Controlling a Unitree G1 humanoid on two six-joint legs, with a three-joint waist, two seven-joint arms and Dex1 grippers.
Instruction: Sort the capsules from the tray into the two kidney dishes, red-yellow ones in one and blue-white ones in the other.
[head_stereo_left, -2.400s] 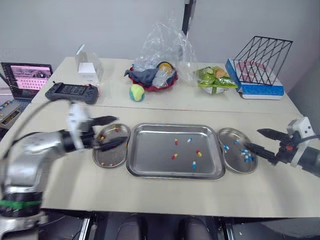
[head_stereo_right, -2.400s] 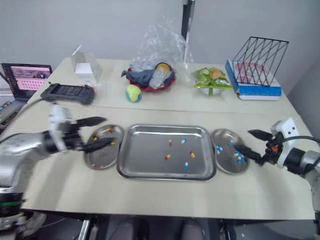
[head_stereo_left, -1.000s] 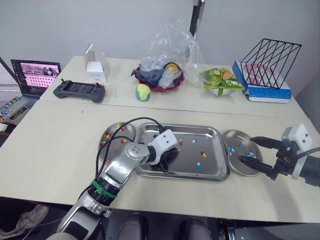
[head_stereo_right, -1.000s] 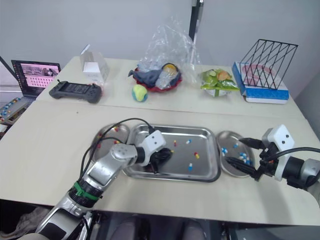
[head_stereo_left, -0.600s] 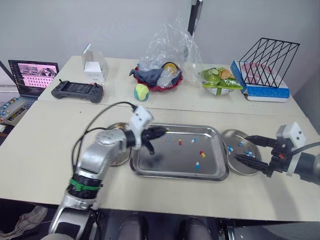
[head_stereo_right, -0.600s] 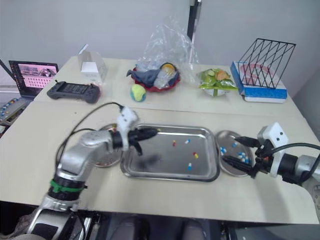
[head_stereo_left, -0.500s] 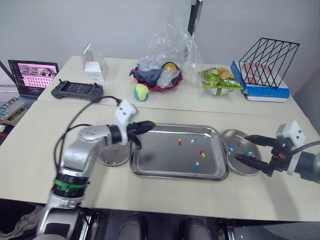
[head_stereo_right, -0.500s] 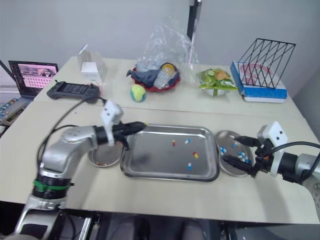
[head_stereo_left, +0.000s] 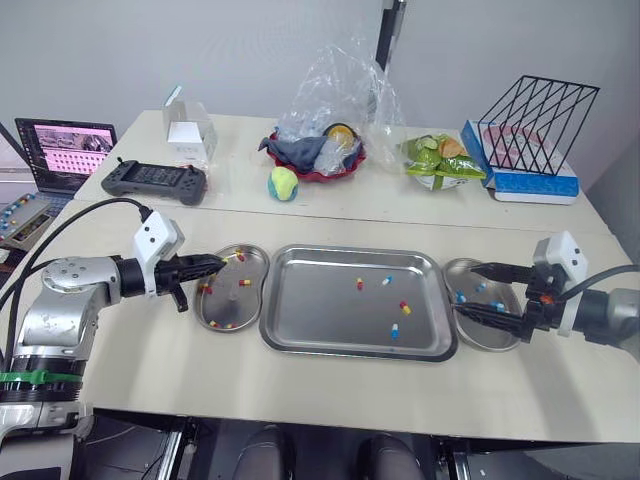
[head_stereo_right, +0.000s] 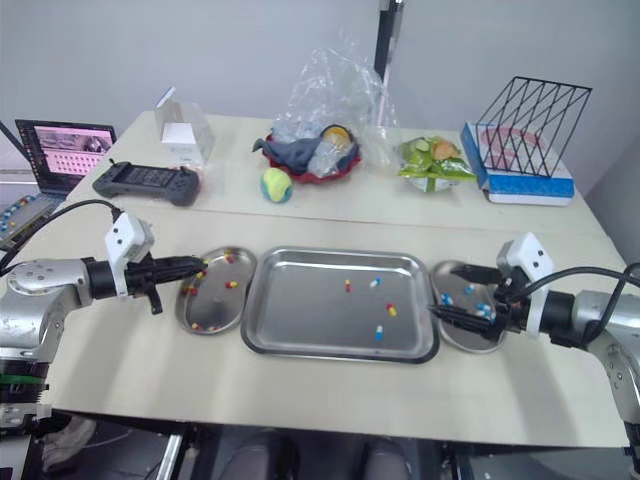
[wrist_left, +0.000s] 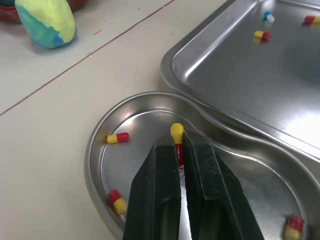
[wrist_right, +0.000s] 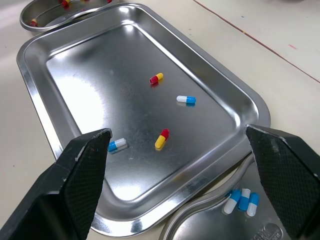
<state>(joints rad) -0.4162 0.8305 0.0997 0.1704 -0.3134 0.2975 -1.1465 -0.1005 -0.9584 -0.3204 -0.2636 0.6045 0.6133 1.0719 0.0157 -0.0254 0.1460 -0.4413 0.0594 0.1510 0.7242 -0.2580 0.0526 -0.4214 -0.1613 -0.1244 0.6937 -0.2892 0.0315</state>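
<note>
My left gripper (head_stereo_left: 215, 263) hovers over the left kidney dish (head_stereo_left: 247, 305), shut on a red-yellow capsule (wrist_left: 176, 135) that pokes out past its fingertips. Several red-yellow capsules (wrist_left: 118, 137) lie in that dish. The steel tray (head_stereo_left: 320, 310) in the middle holds two red-yellow capsules (wrist_right: 156, 78) and two blue-white capsules (wrist_right: 186, 99). The right kidney dish (head_stereo_left: 485, 335) holds several blue-white capsules (head_stereo_left: 497, 307). My right gripper (head_stereo_left: 470, 288) stands open just above that dish, nothing between its fingers (wrist_right: 85, 167).
Along the back of the table stand a laptop (head_stereo_left: 68, 150), a game controller (head_stereo_left: 155, 182), a white box (head_stereo_left: 190, 135), a yellow-green ball (head_stereo_left: 284, 183), a red bowl under a plastic bag (head_stereo_left: 320, 150), a green food bag (head_stereo_left: 435, 160) and a wire rack (head_stereo_left: 540, 125).
My left gripper rose from the tray's left part and swung left to over the left dish, carrying the capsule. The right gripper edged slightly toward the tray, still open.
</note>
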